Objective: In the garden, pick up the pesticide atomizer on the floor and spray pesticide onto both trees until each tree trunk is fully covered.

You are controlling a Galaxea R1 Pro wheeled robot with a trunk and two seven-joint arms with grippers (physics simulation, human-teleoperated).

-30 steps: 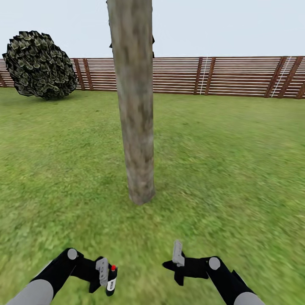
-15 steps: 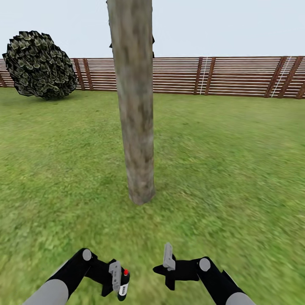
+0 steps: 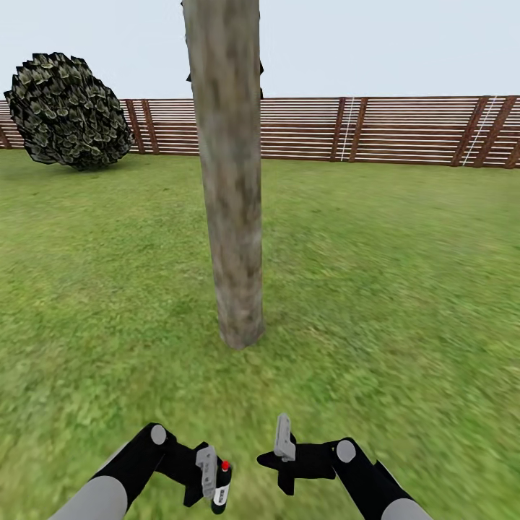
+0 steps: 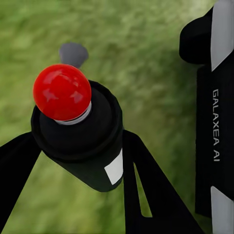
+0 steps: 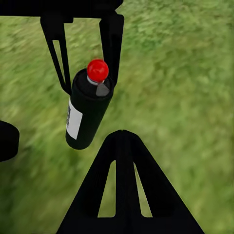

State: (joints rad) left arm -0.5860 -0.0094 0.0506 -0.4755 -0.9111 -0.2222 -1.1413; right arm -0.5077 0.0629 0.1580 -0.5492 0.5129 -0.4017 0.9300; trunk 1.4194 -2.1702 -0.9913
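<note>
I see a round, dark-leaved bush (image 3: 67,110) at far left, standing on the grass just before the fence (image 3: 375,130). Fence: brown horizontal slats with slanted posts, spanning the background. Pale, flat sky (image 3: 390,43) above.

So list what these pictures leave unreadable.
- Tree trunk: head view, top cut off by the frame edge, crown mostly out of sight.
- Atomizer: left wrist view, lower body hidden behind the left gripper's fingers; label too small to read in the right wrist view.
- Right gripper: head view, edge-on, so its opening is unclear.
- Mist: none discernible.
</note>
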